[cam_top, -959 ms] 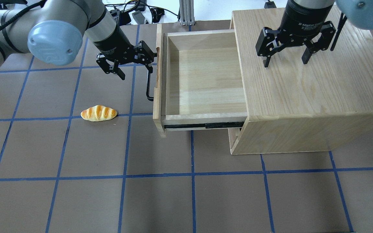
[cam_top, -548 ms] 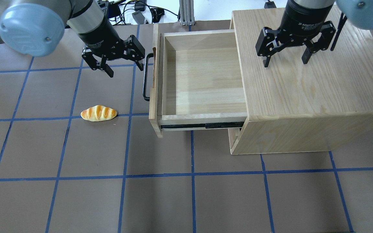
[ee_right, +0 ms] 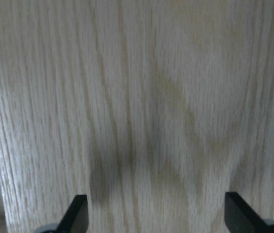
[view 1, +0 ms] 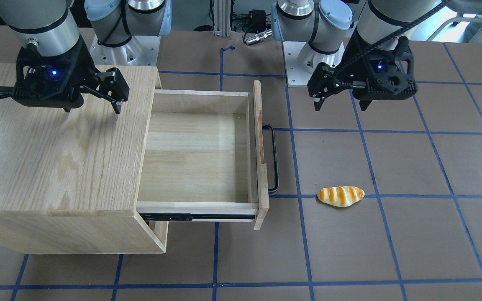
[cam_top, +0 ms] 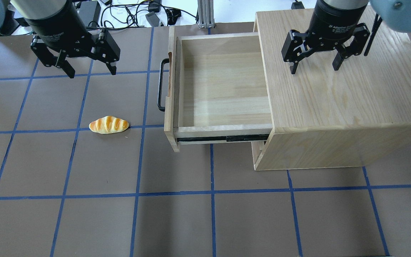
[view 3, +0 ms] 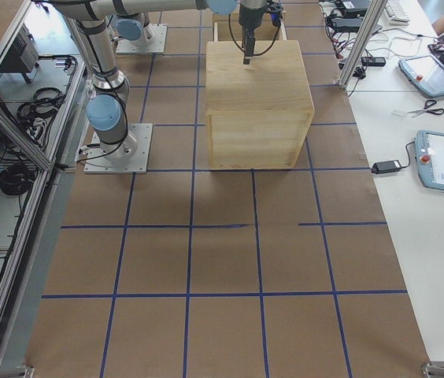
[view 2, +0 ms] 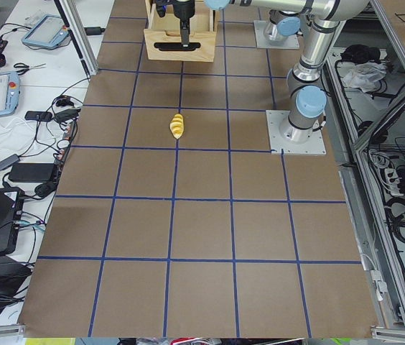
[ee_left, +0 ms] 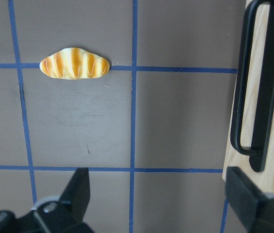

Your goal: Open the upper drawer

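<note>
My left gripper (cam_top: 91,70) hangs with its black fingers spread wide and holds nothing, over the matte brown table (cam_top: 227,221) with blue tape lines. My right gripper (cam_top: 314,69) is wide too, above the oak-grain top of the cabinet (cam_top: 344,96). The upper drawer (cam_top: 223,85) stands pulled far out toward my left. It is a shallow box of smooth pale wood, and its whole floor is visible. A long black bar handle (cam_top: 160,85) sits on its front panel. A glossy striped bread roll (cam_top: 108,125) lies on the table nearby.
</note>
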You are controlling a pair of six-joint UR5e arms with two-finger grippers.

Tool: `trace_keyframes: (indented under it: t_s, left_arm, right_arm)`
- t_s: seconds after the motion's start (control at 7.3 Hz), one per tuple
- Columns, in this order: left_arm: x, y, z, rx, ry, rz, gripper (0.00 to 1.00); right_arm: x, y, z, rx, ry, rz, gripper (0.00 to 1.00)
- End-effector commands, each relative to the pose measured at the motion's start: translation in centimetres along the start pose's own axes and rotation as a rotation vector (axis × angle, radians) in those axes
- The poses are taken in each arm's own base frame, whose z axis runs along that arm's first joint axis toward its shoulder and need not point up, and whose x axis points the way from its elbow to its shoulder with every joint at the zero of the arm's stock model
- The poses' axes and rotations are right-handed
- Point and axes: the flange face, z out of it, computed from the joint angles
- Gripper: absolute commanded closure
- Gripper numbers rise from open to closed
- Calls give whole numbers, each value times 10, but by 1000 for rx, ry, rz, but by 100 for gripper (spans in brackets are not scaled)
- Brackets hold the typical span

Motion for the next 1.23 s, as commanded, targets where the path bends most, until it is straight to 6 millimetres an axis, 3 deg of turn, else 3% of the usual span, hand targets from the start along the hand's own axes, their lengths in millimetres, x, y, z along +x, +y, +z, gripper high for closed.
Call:
trace_keyframes:
  t_s: [0.0,0.14,0.55,0.68,1.1]
  left_arm:
    - [-16,-2,-1,10,-9,-15,0]
    - [-17,1,-6,22,-15,-12,0]
    - [-16,-5,8,14,-12,-10,0]
    - [-14,2,-9,51,-12,3,0]
    - [-14,2,-2,36,-13,-10,0]
  right_arm:
    - [0,0,1,-2,0,0,0]
    - [0,0,0,0,0,1,0]
    - [0,0,0,0,0,0,0]
    - [1,0,1,-2,0,3,0]
    - [0,0,0,0,0,1,0]
